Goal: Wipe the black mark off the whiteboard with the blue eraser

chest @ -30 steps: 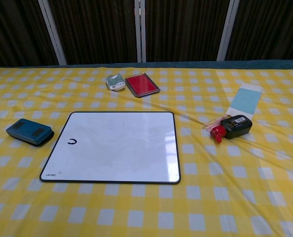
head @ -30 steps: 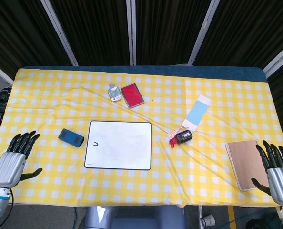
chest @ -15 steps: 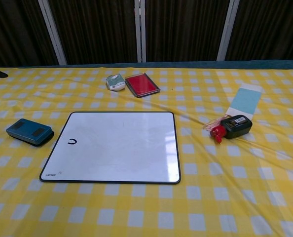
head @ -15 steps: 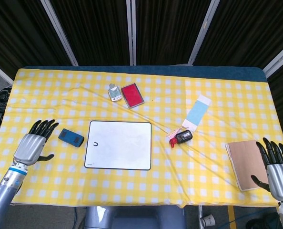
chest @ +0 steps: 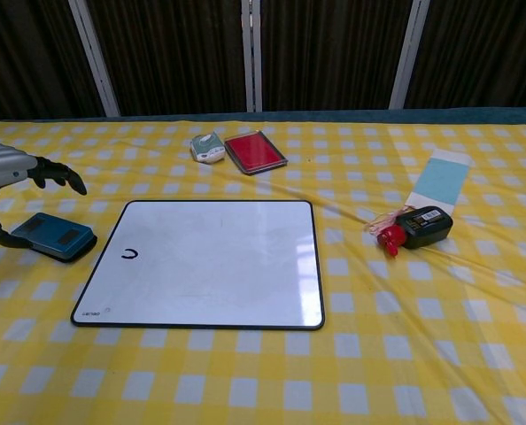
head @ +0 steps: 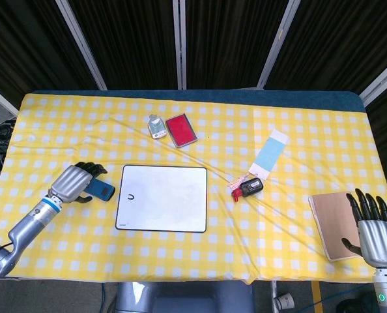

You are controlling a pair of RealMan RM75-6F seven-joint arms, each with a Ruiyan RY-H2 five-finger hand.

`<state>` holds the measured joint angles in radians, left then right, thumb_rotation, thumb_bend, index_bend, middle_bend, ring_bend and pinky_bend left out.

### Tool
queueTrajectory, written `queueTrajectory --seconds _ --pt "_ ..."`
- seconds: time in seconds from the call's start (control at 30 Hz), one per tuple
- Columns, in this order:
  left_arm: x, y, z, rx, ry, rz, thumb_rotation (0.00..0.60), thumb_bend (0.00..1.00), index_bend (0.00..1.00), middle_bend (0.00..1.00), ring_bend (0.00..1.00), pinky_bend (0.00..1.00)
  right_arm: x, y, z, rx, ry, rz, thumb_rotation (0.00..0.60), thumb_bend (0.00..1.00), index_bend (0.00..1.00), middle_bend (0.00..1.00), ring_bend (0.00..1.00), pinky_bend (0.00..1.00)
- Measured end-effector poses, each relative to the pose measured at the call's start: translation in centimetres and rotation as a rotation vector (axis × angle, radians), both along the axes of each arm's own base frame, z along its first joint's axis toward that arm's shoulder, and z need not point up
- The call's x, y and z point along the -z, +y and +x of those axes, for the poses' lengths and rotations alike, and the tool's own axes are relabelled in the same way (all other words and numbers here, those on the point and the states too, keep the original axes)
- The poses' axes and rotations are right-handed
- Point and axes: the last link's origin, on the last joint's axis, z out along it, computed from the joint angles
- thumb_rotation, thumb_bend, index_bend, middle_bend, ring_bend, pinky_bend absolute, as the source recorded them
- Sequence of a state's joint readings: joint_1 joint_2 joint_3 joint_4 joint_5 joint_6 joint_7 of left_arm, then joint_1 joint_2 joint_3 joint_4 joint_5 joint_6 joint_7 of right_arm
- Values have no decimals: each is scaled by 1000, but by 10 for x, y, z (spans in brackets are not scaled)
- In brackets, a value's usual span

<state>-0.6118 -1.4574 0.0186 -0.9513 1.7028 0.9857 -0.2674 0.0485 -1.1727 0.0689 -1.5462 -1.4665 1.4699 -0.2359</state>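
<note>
The blue eraser (head: 101, 189) (chest: 53, 236) lies on the yellow checked cloth just left of the whiteboard (head: 162, 197) (chest: 210, 261). A small black U-shaped mark (head: 130, 196) (chest: 130, 255) sits near the board's left edge. My left hand (head: 76, 179) (chest: 13, 173) hovers over the eraser's left end with fingers arched above it and the thumb down beside it; nothing is gripped. My right hand (head: 374, 229) appears only in the head view, at the front right corner, fingers spread and holding nothing.
A brown notebook (head: 335, 223) lies beside my right hand. A black bottle with a red cap (head: 249, 187) (chest: 420, 227) and a light-blue strip (head: 269, 153) are right of the board. A red pad (head: 181, 129) and a small grey case (head: 157, 126) sit behind it.
My left hand has travelled from the table's front left edge up and right to the eraser, now entering the chest view. My right hand has dropped slightly.
</note>
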Motion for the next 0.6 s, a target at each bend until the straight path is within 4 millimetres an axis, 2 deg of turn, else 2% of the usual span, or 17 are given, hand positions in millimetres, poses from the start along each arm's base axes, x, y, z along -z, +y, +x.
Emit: queueTrajectory --seconds 0.43,0.53,0.6 --pt "25 10 -5 21 47 -27 600 207 259 205 207 300 2 -1 2 -5 10 0 600 0 0 0 0 0" --pt "27 12 -5 20 34 -25 600 227 319 252 243 352 2 -1 2 -3 13 0 600 0 0 0 0 0" --pt "28 13 -4 23 29 -27 600 251 398 317 297 403 2 -1 1 -1 15 0 600 0 0 0 0 0"
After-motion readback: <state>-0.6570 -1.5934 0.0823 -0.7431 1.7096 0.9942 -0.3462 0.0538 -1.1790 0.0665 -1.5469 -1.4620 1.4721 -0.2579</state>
